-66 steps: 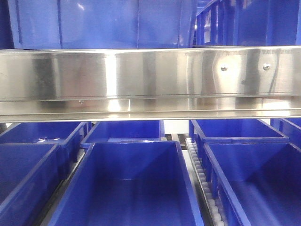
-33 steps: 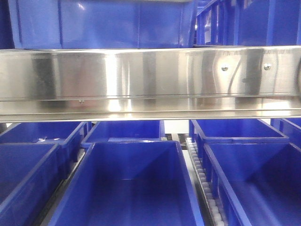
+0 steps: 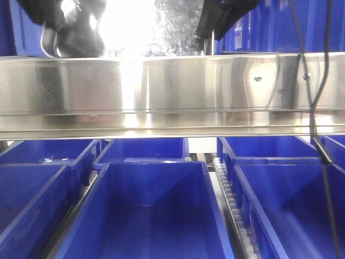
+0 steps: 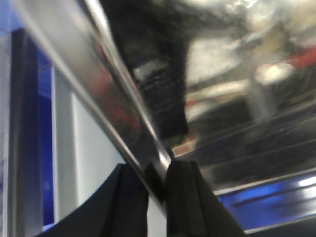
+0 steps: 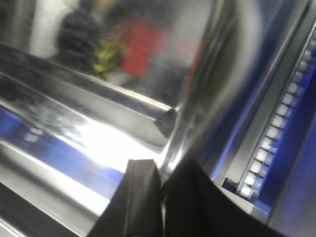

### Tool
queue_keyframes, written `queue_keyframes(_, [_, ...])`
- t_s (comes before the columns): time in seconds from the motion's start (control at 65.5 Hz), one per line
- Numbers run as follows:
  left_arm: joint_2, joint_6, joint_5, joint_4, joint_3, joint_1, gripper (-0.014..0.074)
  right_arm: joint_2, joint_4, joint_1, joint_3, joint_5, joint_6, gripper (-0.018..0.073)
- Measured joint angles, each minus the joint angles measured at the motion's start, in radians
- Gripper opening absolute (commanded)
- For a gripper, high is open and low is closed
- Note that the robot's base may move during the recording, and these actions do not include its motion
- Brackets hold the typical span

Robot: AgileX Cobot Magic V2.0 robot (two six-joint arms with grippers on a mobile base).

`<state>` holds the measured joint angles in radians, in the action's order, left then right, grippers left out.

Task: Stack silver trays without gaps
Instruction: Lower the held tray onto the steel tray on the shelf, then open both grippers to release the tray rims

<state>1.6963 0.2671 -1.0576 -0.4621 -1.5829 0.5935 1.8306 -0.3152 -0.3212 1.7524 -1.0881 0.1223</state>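
Stainless silver tray sits at top centre of the front view, above the steel rail, held up and glaring white. Left end effector is clamped on the tray's thin rolled rim, which runs between the two black fingers at bottom centre of the left wrist view. Right end effector pinches the opposite rim the same way, bottom centre of the right wrist view. I can't pick out a second tray to stack on; the reflections are too messy.

Likely risks:
- **Slip:** both grips are narrow pinches on slick rolled metal, so the tray could slide or pivot in the fingers.
- **Gap:** if one arm lowers ahead of the other, the tray tilts, a corner rides on the lower rim and leaves a gap.
- **Rail:** the bottom edge might clip it.
- **Cable:** the dark cable at right of the front view could snag.
- **Drop:** it would land in the blue bins below.
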Motion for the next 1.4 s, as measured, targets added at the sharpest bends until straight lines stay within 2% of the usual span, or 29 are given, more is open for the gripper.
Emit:
queue_keyframes(0.122, [0.013, -0.013, 0.028, 0.001, 0.0, 0.0, 0.02, 0.0, -0.005, -0.004, 0.0, 0.014, 0.002, 0.0317])
queue_keyframes(0.214, [0.017, -0.013, 0.054, 0.01, 0.0, 0.002, 0.0304, 0.0, -0.03, -0.011, 0.0, 0.037, 0.002, 0.0426])
queue_keyframes(0.351, [0.016, 0.015, 0.091, 0.001, 0.0, 0.011, 0.0405, 0.0, -0.061, -0.019, 0.0, 0.057, 0.007, 0.0433])
queue_keyframes(0.58, [0.005, 0.069, 0.095, -0.094, -0.002, 0.016, 0.0412, -0.007, -0.079, -0.021, 0.002, 0.074, 0.008, 0.0431])
queue_keyframes(0.672, [-0.025, 0.091, 0.093, -0.111, -0.023, 0.016, 0.0412, -0.019, -0.079, -0.021, 0.016, 0.075, 0.008, 0.0398])
queue_keyframes(0.779, [-0.088, 0.11, 0.097, -0.115, -0.067, 0.016, 0.0393, -0.059, -0.079, -0.021, 0.044, 0.082, 0.008, 0.0288])
queue_keyframes(0.84, [-0.13, 0.121, 0.109, -0.117, -0.085, 0.016, 0.0354, -0.088, -0.079, -0.021, 0.059, 0.087, 0.008, 0.0212])
queue_keyframes(0.885, [-0.172, 0.126, 0.125, -0.119, -0.093, 0.016, 0.0302, -0.119, -0.079, -0.021, 0.063, 0.089, 0.008, 0.0158])
queue_keyframes(0.947, [-0.231, 0.137, 0.149, -0.121, -0.097, 0.016, 0.0188, -0.163, -0.079, -0.021, 0.066, 0.097, 0.013, 0.0064])
queue_keyframes(1.023, [-0.317, 0.141, 0.179, -0.121, -0.097, 0.016, -0.0003, -0.227, -0.076, -0.021, 0.068, 0.111, 0.029, -0.0097])
queue_keyframes(1.038, [-0.331, 0.141, 0.185, -0.123, -0.097, 0.016, -0.004, -0.238, -0.076, -0.021, 0.068, 0.116, 0.036, -0.0102])
queue_keyframes(1.099, [-0.399, 0.144, 0.195, -0.126, -0.097, 0.016, -0.0007, -0.291, -0.073, -0.021, 0.068, 0.127, 0.058, -0.0068])
queue_keyframes(1.252, [-0.546, 0.144, 0.218, -0.134, -0.075, 0.016, 0.0002, -0.447, -0.072, -0.021, 0.044, 0.181, 0.115, -0.0078])
queue_keyframes(1.405, [-0.74, 0.144, 0.293, -0.14, 0.057, 0.016, 0.0002, -0.609, -0.072, -0.021, -0.064, 0.255, 0.139, -0.0078])
